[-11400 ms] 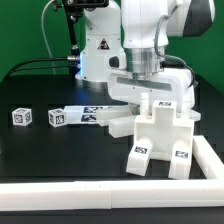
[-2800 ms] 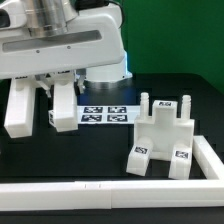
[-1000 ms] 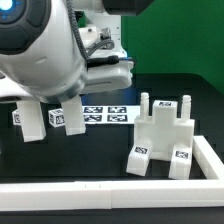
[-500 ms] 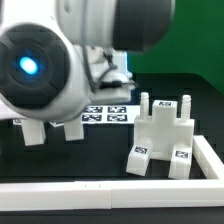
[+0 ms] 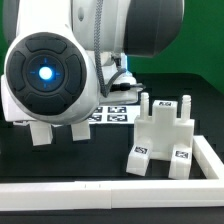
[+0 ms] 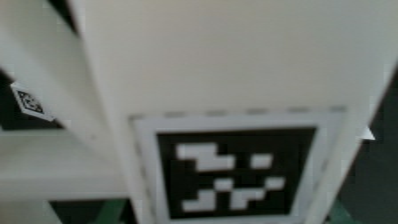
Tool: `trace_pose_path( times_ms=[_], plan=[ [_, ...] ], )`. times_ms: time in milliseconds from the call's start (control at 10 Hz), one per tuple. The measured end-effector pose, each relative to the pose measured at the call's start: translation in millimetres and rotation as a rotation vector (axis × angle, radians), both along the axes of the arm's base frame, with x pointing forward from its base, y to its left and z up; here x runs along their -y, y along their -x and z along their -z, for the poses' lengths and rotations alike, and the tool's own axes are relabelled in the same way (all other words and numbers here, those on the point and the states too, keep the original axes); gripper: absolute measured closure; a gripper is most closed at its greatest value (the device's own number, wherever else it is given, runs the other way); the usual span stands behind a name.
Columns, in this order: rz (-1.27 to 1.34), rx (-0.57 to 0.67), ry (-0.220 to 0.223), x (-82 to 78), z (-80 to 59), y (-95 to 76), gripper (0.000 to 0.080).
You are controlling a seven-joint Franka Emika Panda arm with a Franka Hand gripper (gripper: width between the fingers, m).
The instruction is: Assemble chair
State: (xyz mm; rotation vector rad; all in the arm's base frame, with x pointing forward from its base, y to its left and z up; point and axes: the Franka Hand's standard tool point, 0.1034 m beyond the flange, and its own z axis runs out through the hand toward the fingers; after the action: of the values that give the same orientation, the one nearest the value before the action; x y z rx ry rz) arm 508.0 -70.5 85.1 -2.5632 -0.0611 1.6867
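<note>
End effector grips tagged white chair piece (image 6: 196, 70).

The black table (image 5: 100, 160) carries a chair assembly (image 5: 160, 140) and marker board (image 5: 118, 115).

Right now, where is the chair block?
In the exterior view, the chair block stands at that view's right, inside the corner of the white rail, with the marker board behind it.
</note>
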Motion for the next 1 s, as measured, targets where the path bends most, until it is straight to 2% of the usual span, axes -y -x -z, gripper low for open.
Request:
trace_pose_path(
  times_ms=[100,200,500,900,1000],
  plan=[
    [0.011,-0.036,0.026,2.7,3.9,5.5,0.0515],
    [0.019,-0.03,0.045,5.8,16.4,7.5,0.0515],
    [0.032,-0.014,0.041,13.8,23.6,7.4,0.0515],
    [0.024,-0.034,0.041,11.3,30.2,11.8,0.0515],
    [0.023,-0.035,0.04,11.0,30.5,11.9,0.0406]
  ],
)
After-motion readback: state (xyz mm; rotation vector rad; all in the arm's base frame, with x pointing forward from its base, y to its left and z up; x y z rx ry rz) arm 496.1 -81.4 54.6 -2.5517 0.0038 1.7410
